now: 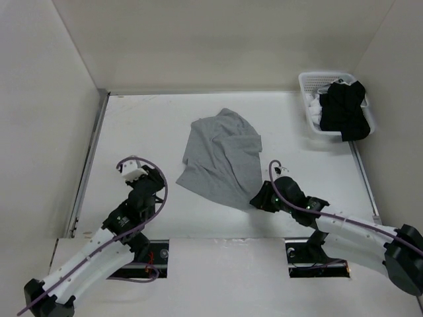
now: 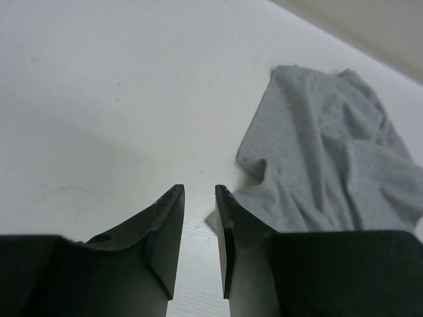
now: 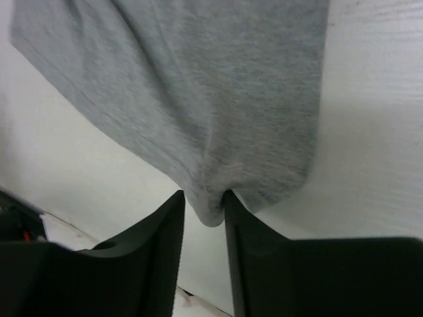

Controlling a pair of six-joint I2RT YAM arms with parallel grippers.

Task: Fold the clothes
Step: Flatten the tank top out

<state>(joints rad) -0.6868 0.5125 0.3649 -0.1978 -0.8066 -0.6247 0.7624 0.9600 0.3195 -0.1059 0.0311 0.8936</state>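
The clothes (image 1: pixel 221 158) are one heather-grey knit garment, lying crumpled on the white table (image 1: pixel 145 125) near its middle. My left gripper (image 1: pixel 160 181) is to the left of its near left corner, apart from it. In the left wrist view the left gripper (image 2: pixel 198 190) is open over bare table, with the clothes (image 2: pixel 330 158) ahead to the right. My right gripper (image 1: pixel 258 198) is at the garment's near right corner. In the right wrist view the right gripper (image 3: pixel 203 195) is open, and a small fold of the clothes (image 3: pixel 198 86) hangs loose between the fingertips.
A white basket (image 1: pixel 307 82) stands at the back right corner, holding a black garment (image 1: pixel 347 109) and a white cloth (image 1: pixel 316 109). Walls close off the table at the left, back and right. Both arm bases sit at the near edge.
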